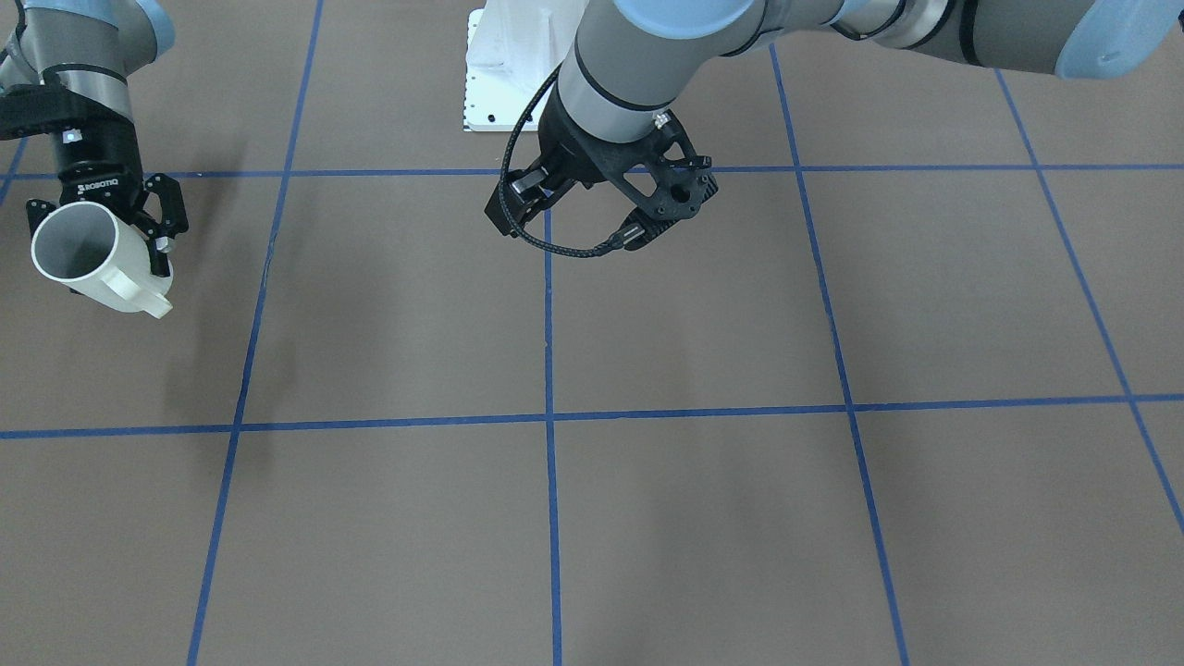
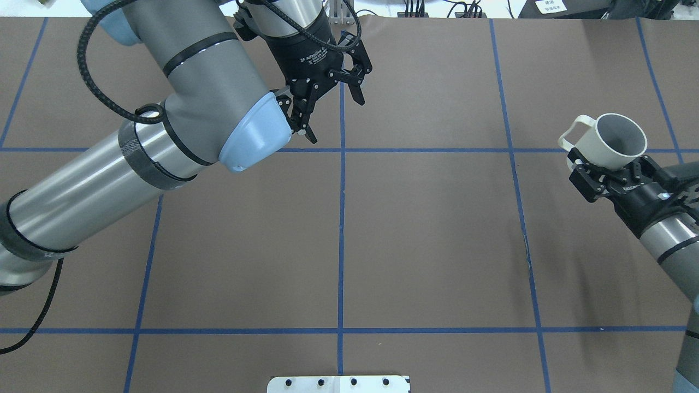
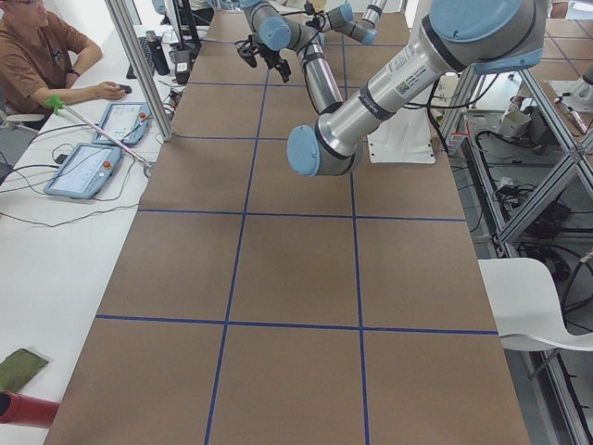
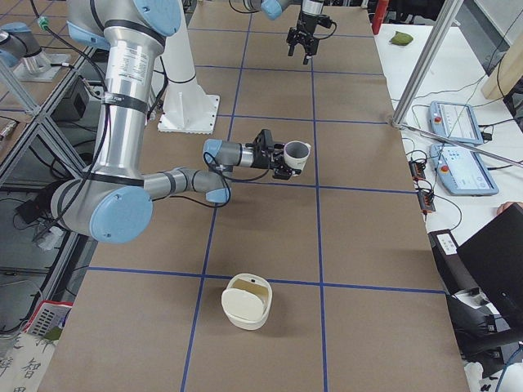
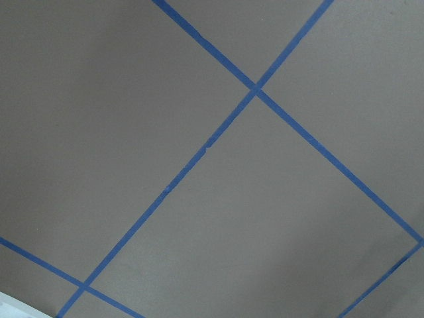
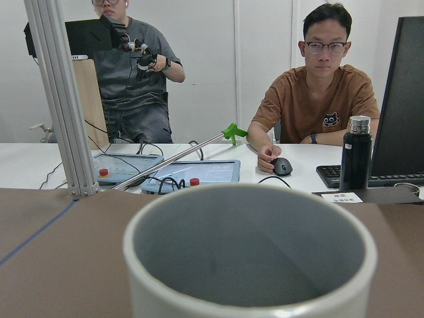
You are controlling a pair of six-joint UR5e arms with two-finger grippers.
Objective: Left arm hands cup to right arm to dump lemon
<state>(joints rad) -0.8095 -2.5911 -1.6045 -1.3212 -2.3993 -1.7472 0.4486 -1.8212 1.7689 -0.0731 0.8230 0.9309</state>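
My right gripper (image 2: 611, 165) is shut on the cup (image 2: 610, 143), a cream-white mug with a grey inside, held above the table's right part. The cup is tipped with its mouth away from the robot, and its handle (image 2: 570, 134) points to the side. It also shows in the front view (image 1: 91, 257) and the right side view (image 4: 297, 153). Its inside (image 6: 248, 248) looks empty. The lemon shows in no view. My left gripper (image 2: 332, 108) is open and empty, high over the far middle of the table, fingers pointing down.
A cream-white round container (image 4: 247, 302) stands on the table near the robot's right end, with a yellowish patch inside that I cannot identify. A white mount plate (image 1: 499, 65) sits at the robot's base. Operators, tablets (image 6: 199, 173) and a metal post (image 6: 63, 99) stand beyond the far edge.
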